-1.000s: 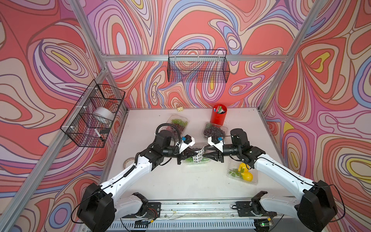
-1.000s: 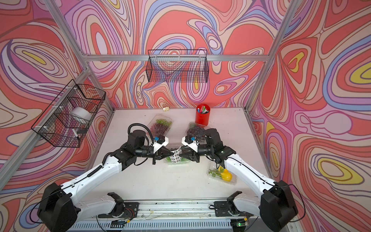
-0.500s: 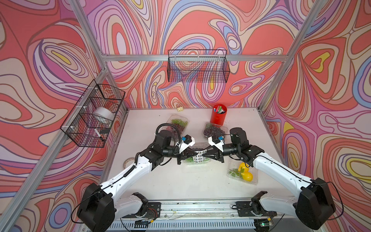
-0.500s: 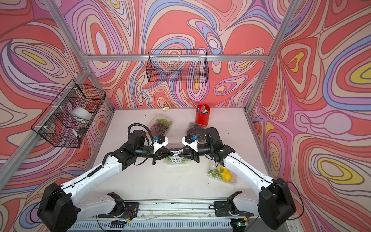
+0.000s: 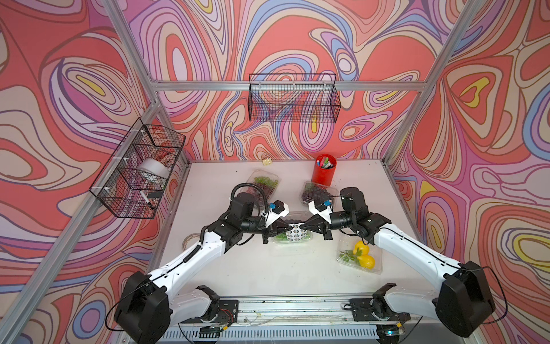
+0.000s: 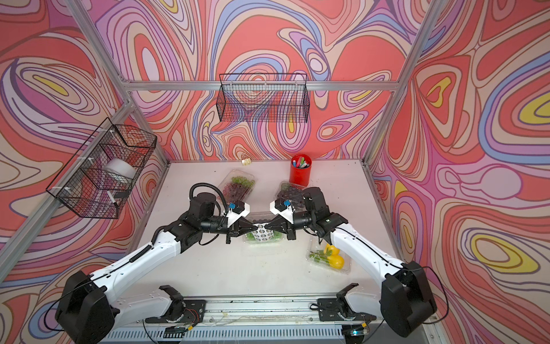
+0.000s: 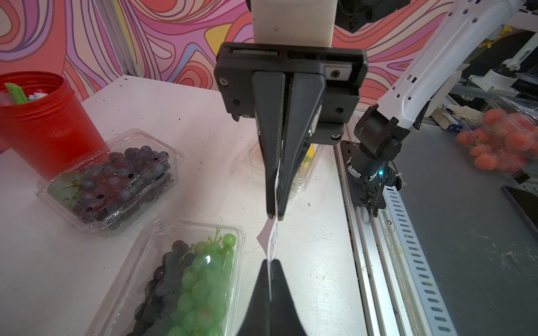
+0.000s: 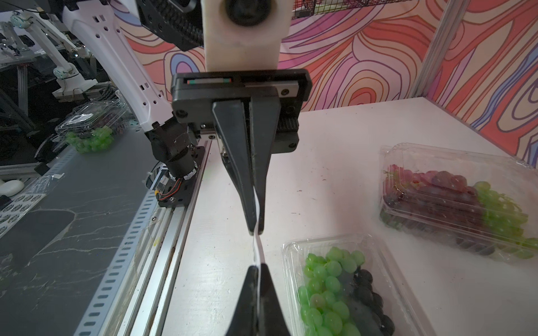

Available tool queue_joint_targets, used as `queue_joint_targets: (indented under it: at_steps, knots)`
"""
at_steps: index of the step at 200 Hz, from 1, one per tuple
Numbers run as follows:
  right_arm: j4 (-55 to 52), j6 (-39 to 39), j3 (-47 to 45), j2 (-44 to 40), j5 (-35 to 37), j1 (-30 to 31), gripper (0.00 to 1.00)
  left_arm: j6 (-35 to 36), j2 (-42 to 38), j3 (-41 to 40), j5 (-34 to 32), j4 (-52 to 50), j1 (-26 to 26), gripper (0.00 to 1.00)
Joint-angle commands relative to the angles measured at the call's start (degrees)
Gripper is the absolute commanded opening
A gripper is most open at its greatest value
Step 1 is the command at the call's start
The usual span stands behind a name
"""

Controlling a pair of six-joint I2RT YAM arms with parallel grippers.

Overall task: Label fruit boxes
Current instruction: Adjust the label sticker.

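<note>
Centre blocked, front strip open.
Left gripper [image 5: 288, 228] and right gripper [image 5: 301, 229] pinch one sticker sheet [image 5: 293, 235] above the green grape box [image 5: 307, 237]; lemon box [image 5: 360, 259] just beside right arm; red cup [image 5: 323, 172], dark grape box [image 5: 315, 193], mixed grape box [image 5: 263, 184] crowd back; table [image 5: 268, 274] bare in front.

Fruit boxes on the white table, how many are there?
4. Purple-grape box back left; dark-grape box beside the red cup; green-grape box in the middle, under the sticker sheet; lemon box front right. None seems hidden.
</note>
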Motion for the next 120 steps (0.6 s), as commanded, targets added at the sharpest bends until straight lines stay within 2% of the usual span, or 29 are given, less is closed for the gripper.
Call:
queue_joint_targets:
  at_steps: [1, 120]
  knots:
    - [-2.4, -2.9, 1.4, 0.9, -2.2, -0.1, 0.0, 0.9, 1.4, 0.2, 1.4, 0.8, -0.5, 0.0]
    - [-2.2, -3.2, 1.7, 2.2, -3.1, -0.2, 0.0, 1.3, 3.7, 2.2, 1.1, 2.0, -2.1, 0.0]
